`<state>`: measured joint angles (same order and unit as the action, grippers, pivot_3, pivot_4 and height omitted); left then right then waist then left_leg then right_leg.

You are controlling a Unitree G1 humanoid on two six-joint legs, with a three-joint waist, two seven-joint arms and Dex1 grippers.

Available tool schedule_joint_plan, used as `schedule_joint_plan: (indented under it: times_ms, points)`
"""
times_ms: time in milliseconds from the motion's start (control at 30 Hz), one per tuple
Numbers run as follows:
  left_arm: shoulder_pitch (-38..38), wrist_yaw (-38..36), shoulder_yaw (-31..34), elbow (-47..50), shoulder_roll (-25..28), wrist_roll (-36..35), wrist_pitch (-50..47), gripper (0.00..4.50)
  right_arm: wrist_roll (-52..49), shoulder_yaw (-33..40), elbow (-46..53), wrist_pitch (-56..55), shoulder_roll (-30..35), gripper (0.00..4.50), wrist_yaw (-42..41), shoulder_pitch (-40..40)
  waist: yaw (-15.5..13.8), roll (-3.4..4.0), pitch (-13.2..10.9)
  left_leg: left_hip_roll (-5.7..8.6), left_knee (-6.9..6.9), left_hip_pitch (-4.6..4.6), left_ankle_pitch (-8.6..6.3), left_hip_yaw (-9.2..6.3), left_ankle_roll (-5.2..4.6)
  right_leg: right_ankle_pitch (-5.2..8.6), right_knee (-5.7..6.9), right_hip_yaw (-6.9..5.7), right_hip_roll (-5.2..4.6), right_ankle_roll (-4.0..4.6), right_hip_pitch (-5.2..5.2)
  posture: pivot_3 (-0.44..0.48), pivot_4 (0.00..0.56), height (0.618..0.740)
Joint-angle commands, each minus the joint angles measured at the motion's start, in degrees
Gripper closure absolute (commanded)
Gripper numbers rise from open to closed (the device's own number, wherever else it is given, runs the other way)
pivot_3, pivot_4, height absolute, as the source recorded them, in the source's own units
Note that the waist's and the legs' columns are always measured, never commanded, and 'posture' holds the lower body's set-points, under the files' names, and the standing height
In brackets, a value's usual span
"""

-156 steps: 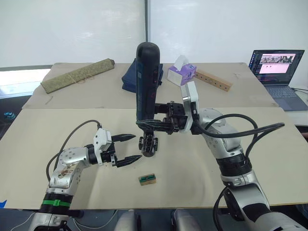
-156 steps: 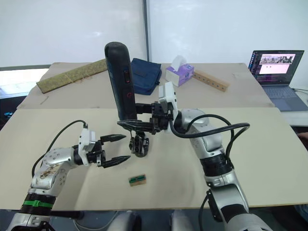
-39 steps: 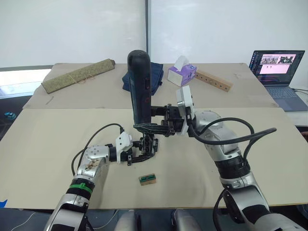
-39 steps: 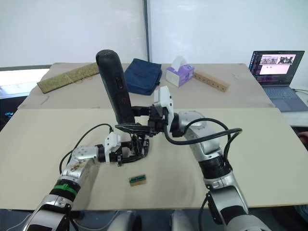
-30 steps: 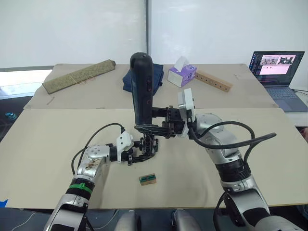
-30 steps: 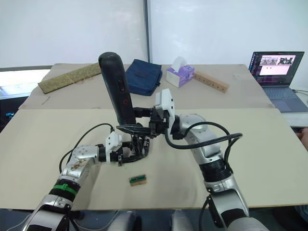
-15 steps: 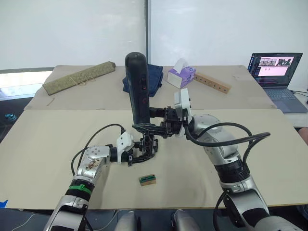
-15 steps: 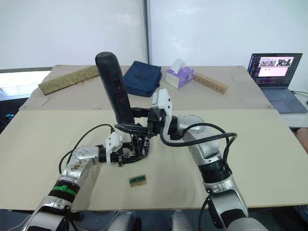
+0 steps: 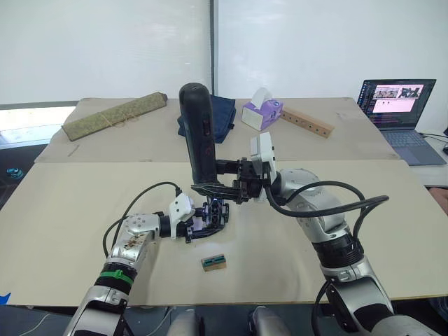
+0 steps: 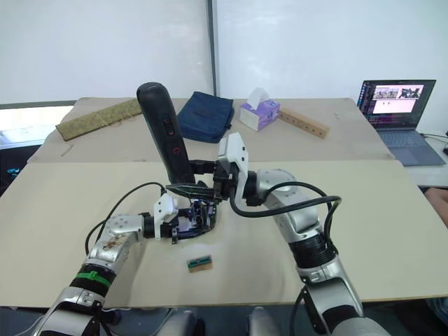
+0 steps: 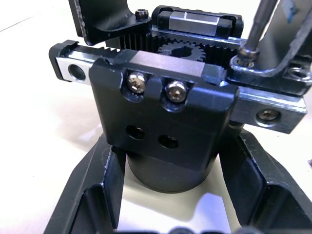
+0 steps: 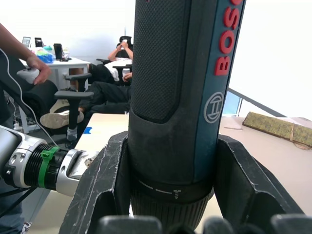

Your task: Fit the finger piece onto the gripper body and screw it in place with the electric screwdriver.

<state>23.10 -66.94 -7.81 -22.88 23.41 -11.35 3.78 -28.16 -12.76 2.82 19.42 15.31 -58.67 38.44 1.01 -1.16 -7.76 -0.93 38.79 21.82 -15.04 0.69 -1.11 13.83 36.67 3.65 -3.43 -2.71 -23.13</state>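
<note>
Both grippers grip: my right gripper [image 9: 213,186] clamps the electric screwdriver [image 9: 198,133] nearly upright, its bit on the gripper body [image 9: 214,214], which my left gripper [image 9: 204,224] pinches by its round base on the table [image 9: 63,203]. I cannot pick out the finger piece; a small green-topped block [image 9: 214,262] lies nearby.

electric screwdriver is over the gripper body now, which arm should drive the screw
Right. The right gripper is shut on the electric screwdriver, its bit on a screw atop the gripper body. The left gripper is clamped around that body's base, bracing it.
</note>
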Motion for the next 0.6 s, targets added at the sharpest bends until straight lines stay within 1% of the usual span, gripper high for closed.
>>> schedule_joint_plan:
  times_ms: [33, 167, 300, 400, 600]
  points:
    - [-0.3, -0.6, -0.6, 1.2, 0.2, -0.2, -0.2, 2.22, 3.5, -2.9, -4.0, 3.2, 1.8, 2.55, -0.3, -1.8, 0.0, 0.0, 0.0, 0.0, 0.0, 0.0, 0.0, 0.0, 0.0, 0.0, 0.0, 0.0, 0.0, 0.0, 0.0, 0.0, 0.15, 0.74]
    - [-0.2, -0.7, -0.6, 1.0, 0.2, -0.1, 0.0, 2.22, 2.4, -2.2, -2.7, 3.1, 1.7, 2.55, -0.7, -0.6, 0.0, 0.0, 0.0, 0.0, 0.0, 0.03, 0.0, -0.01, 0.0, 0.0, -0.01, 0.0, 0.0, 0.0, -0.02, 0.0, 0.15, 0.74]
    - [-0.4, -0.6, -0.7, 0.7, 0.3, 0.1, 0.2, 2.22, -0.6, 0.2, 1.0, 4.5, 1.7, 2.55, -1.4, 3.8, 0.0, 0.01, 0.0, -0.01, 0.01, 0.08, 0.0, -0.01, 0.0, 0.0, -0.01, 0.0, 0.0, 0.0, -0.07, 0.0, 0.15, 0.74]
    - [-0.7, -0.6, -0.8, 0.5, 0.4, 0.2, 0.2, 2.22, -1.6, 1.1, 2.5, 5.5, 1.5, 2.55, -1.4, 5.5, 0.0, 0.01, 0.0, 0.0, 0.01, 0.21, 0.0, -0.03, 0.0, 0.0, -0.02, -0.03, 0.0, 0.0, -0.17, 0.0, 0.15, 0.74]
    - [-0.7, 0.1, -1.0, -0.3, 0.7, 1.0, 0.2, 2.22, -4.5, 5.2, 3.7, 1.9, 0.3, 2.55, -3.3, 7.2, 0.0, -0.01, -0.1, 0.01, 0.05, 0.51, 0.0, -0.04, 0.0, 0.0, 0.02, -0.03, -0.03, 0.0, -0.46, 0.0, 0.15, 0.74]
